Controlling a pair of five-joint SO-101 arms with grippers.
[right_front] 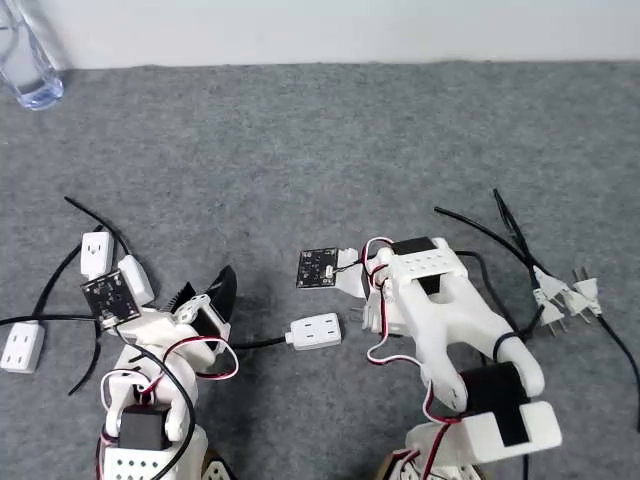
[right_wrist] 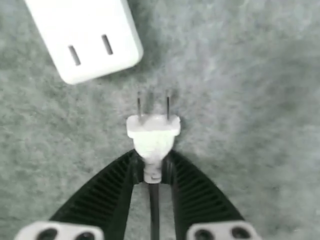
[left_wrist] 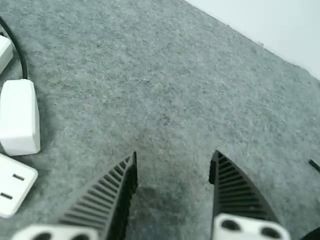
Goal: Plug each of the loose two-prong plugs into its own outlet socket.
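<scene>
Right hand (right_wrist: 152, 159) pinching plug (right_wrist: 152, 131) by its neck, prongs pointing at socket (right_wrist: 85, 35) just ahead, not touching, left hand (left_wrist: 172, 162) spread above grey bench (left_wrist: 200, 75)

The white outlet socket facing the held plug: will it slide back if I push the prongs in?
Probably yes. The outlet socket looks like a light plastic block lying loose, anchored just by its thin black cord. The fuzzy grey mat may add some grip. The plug sits pinched in the right gripper, so it should hold firm.
</scene>
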